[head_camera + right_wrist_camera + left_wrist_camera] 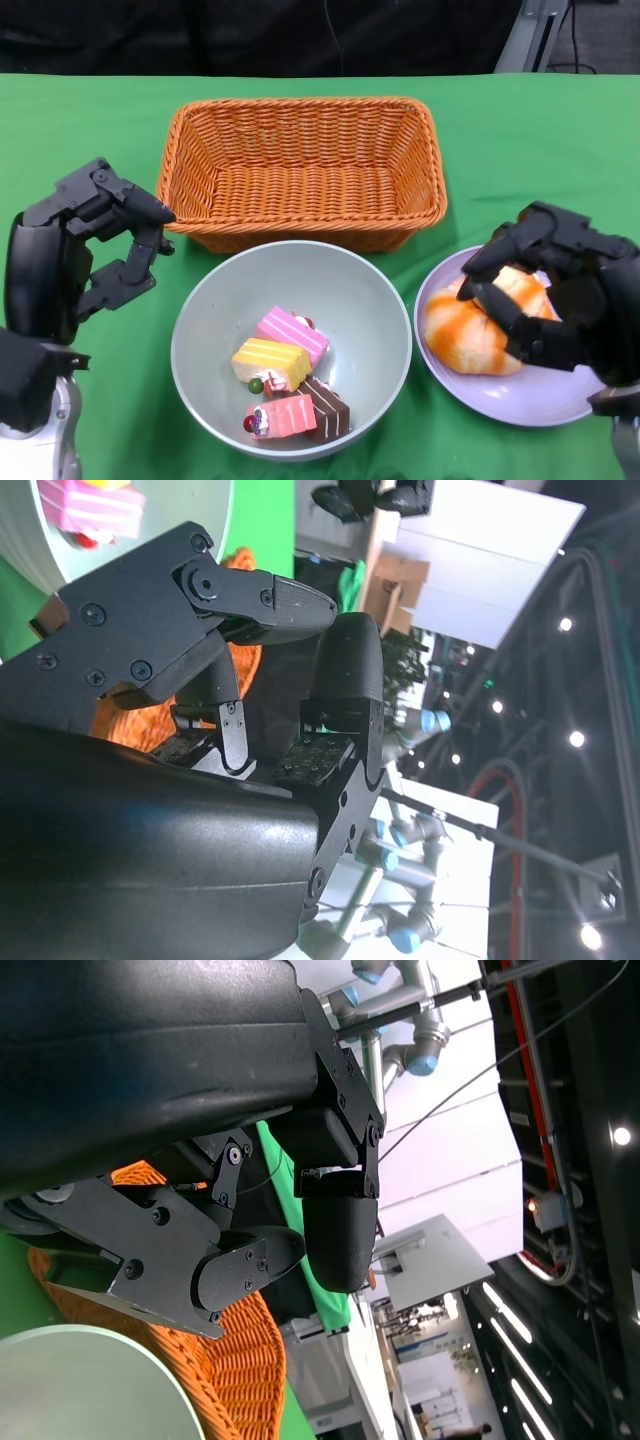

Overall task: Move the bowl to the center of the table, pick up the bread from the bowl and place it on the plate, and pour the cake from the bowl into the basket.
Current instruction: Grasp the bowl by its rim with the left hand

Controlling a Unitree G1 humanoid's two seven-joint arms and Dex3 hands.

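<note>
Under my right hand (545, 290) sits the bread (480, 325), lying on the lilac plate (520, 395); my fingers (500, 255) are curled over the loaf, though I cannot tell whether they actually touch or grip it. Just to that hand's inner side is the grey bowl (200, 345), with the cake pieces (290, 375) gathered near its front wall: pink, yellow and chocolate slices lying together. On the bowl's other side my left hand (95, 250) hovers over the green table (520, 140), fingers closed and holding nothing, close to the bowl's rim but apart from it. Beyond both hands stands the orange wicker basket (300, 170), its near wall just behind the bowl.
</note>
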